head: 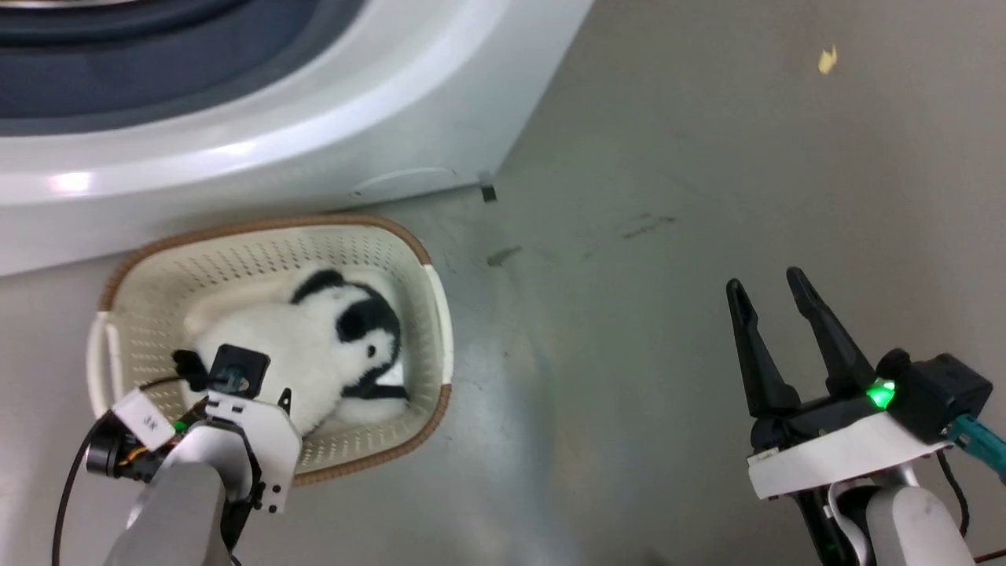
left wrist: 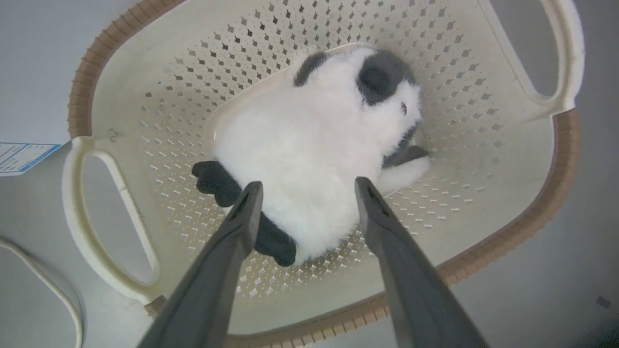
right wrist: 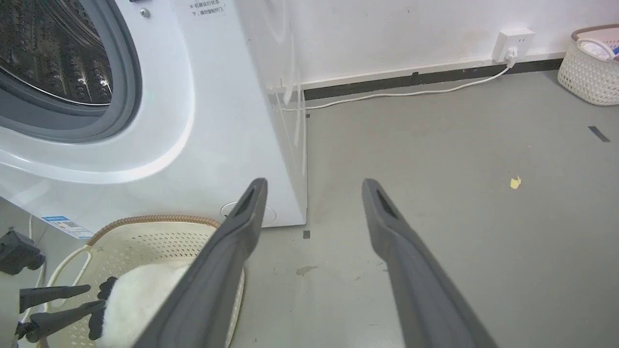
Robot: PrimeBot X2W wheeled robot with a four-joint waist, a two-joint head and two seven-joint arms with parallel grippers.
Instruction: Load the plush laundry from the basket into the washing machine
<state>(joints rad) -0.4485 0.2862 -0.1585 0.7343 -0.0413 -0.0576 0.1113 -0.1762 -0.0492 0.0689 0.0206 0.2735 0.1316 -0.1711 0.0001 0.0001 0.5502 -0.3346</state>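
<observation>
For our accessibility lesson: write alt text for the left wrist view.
A white and black plush toy lies in a cream perforated basket with a brown rim. The open left gripper points at it, fingers framing its body.

**Grey floor, white wall, a few odds and ends**

A grey floor (right wrist: 459, 159) runs back to a white wall (right wrist: 387, 34), with a black strip (right wrist: 435, 76) along the wall's foot. A white socket (right wrist: 512, 41) sits just above the strip, and a white cable (right wrist: 411, 93) trails from it. A pale woven hamper (right wrist: 587, 72) stands near the wall. A yellow scrap (right wrist: 515, 182), a black tape mark (right wrist: 598, 134) and a dull stain (right wrist: 305, 270) lie well apart on the floor.
</observation>
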